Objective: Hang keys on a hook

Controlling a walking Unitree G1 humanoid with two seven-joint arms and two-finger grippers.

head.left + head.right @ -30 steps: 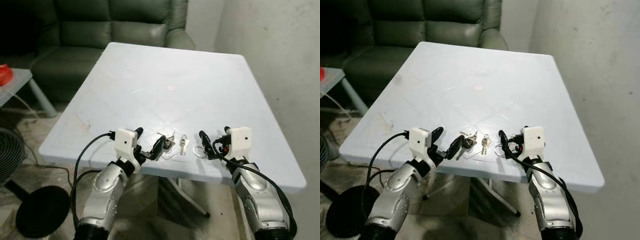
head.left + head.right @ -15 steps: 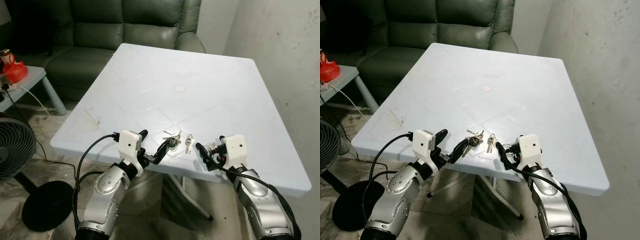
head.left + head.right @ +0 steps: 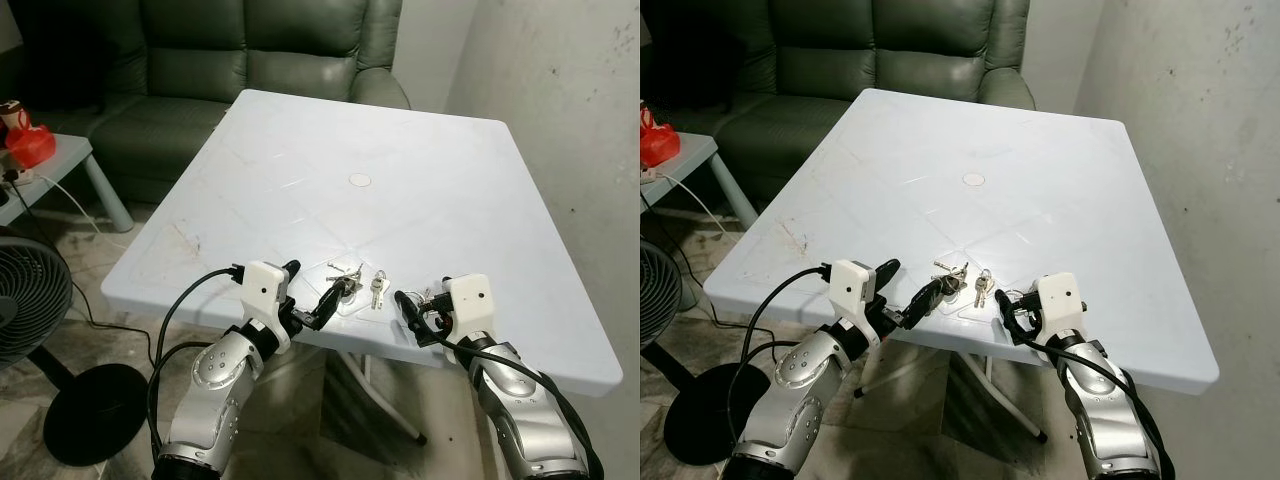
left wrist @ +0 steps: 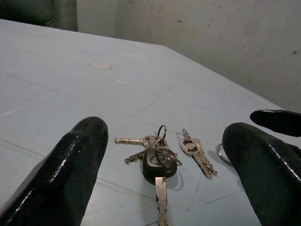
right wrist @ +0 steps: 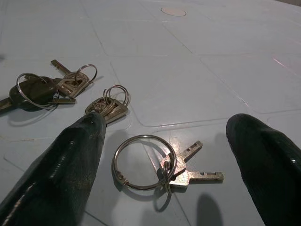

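Three sets of keys lie near the front edge of the white table (image 3: pixel 300 170). One is a bunch with a black-headed key (image 3: pixel 345 280) (image 4: pixel 157 165). Beside it lies a small pair of silver keys (image 3: pixel 377 289) (image 4: pixel 197 151). The third is a large ring with two keys (image 5: pixel 149 163) (image 3: pixel 427 297). My left gripper (image 3: pixel 312 288) is open at the table edge, its fingers (image 4: pixel 70 165) on either side of the black-headed bunch and short of it. My right gripper (image 3: pixel 425 300) is open, its fingers (image 5: pixel 70 160) straddling the large ring without touching it.
A dark green sofa (image 3: pixel 250 60) stands behind the table. At the left are a low side table (image 3: pixel 40 170) with a red object (image 3: pixel 30 145) and a floor fan (image 3: pixel 30 300) with a cable. A bare wall (image 3: pixel 580 120) runs close along the right.
The whole picture shifted a second ago as the camera moved. Both grippers stay open at the table's front edge and the keys lie where they were.
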